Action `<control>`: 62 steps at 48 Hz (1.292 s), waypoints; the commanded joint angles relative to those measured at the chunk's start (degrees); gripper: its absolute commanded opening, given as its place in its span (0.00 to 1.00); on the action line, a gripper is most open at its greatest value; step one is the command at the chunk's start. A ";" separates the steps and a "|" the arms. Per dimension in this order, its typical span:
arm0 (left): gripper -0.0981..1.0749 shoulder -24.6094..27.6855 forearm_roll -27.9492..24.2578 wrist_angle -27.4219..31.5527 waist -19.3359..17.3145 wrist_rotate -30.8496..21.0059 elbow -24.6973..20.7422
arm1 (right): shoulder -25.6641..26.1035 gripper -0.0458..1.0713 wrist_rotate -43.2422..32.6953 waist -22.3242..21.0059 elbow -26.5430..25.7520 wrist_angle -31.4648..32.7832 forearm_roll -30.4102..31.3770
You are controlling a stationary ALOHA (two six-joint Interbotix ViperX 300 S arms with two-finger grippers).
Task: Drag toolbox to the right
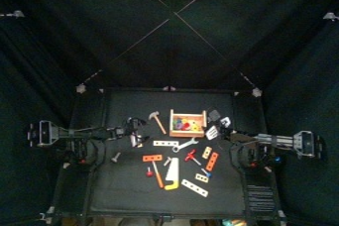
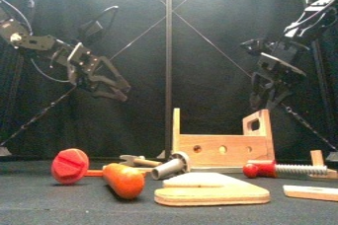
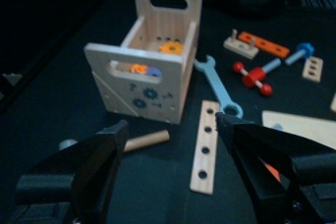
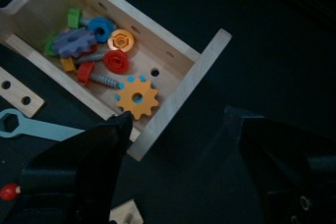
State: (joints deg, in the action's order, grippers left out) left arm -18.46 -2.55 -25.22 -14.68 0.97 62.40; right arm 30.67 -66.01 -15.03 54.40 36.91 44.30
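The toolbox [image 1: 176,122] is a tan wooden box with a plain wooden inside, standing at the table's back middle. Seen from the front, the toolbox [image 2: 222,148] shows its tall handle ends and holed side. My left gripper [image 1: 133,128] hangs open just to its left, above the table; between its wide jaws [image 3: 178,159] the toolbox [image 3: 138,81] stands a short way ahead. My right gripper [image 1: 225,123] is open close above the box's right end. Its wrist view looks down past the gripper [image 4: 184,164] onto the toolbox [image 4: 197,71], which holds coloured gears and screws. Neither gripper holds anything.
Flat toy tools and perforated strips lie in front of the box: a blue wrench [image 3: 223,100], a holed strip [image 3: 206,147], a saw [image 1: 172,173] and a red screw [image 2: 69,165]; a grey-headed hammer [image 2: 126,180] lies to the left of the box. Black curtains surround the table.
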 commanded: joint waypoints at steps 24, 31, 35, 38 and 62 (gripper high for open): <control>0.96 -3.78 3.87 5.01 7.73 0.00 3.87 | -7.12 0.97 -0.09 -2.64 -1.23 -3.34 -0.18; 0.96 -3.96 4.48 5.36 7.73 0.00 3.96 | -7.12 0.95 -0.09 -2.72 -1.41 -3.34 -0.18; 0.96 -4.04 4.57 5.36 7.82 0.00 4.04 | -7.12 0.91 -0.09 -2.72 -1.41 -3.43 -0.18; 0.96 -4.13 4.57 5.36 7.82 0.00 4.04 | -7.12 0.87 -0.09 -2.64 -1.49 -3.52 -0.18; 0.96 -4.13 4.57 5.36 7.82 0.00 4.22 | -7.12 0.53 -0.09 -2.46 -2.29 -4.22 -0.97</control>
State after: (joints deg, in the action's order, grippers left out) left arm -22.41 1.93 -19.69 -6.94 0.88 67.24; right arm 22.94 -66.45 -17.93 53.88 33.31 43.86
